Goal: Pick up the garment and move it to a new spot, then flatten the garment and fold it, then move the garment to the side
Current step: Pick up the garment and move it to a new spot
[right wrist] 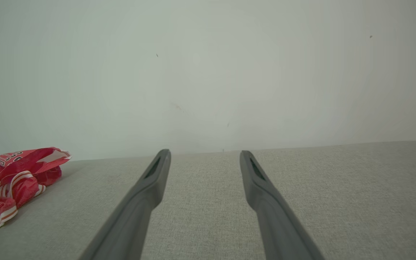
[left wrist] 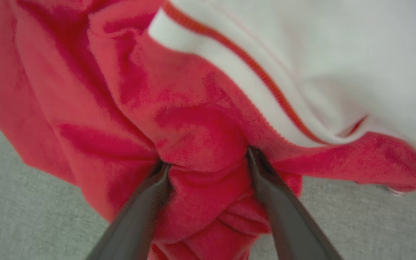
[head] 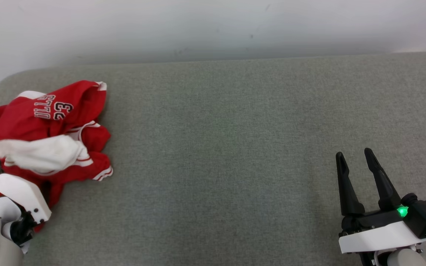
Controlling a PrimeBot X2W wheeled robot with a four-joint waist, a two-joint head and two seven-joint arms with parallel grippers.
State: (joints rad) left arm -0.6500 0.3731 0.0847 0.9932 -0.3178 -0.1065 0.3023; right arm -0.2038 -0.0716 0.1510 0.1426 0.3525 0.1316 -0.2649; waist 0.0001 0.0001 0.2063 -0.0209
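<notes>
Head view: a crumpled red-and-white basketball jersey (head: pixel 50 125), its number 23 showing sideways, lies bunched at the far left of a grey fabric-covered surface (head: pixel 235 147), close to the surface's rounded corner and below a white wall (head: pixel 213 26). At the lower left, the white wrist housing (head: pixel 13 190) of the left arm sits over the near edge of the heap, with red cloth showing around and beneath it. In the left wrist view, the left gripper (left wrist: pixel 207 157) has its two dark fingers (left wrist: pixel 139 216) spread wide and their tips pushed into the red fabric, a thick fold of cloth bulging between them. The jaws are parted and not pinched together on the cloth. A white panel edged with thin red stripes drapes across the upper right of that view, and the grey surface shows on both sides below the cloth. At the lower right of the head view, the right gripper (head: pixel 354 152) is over bare grey fabric, well apart from the jersey, its jaws parted and holding nothing. A green light (head: pixel 402 211) glows on its dark body. The right wrist view shows the jersey at the far left edge.
</notes>
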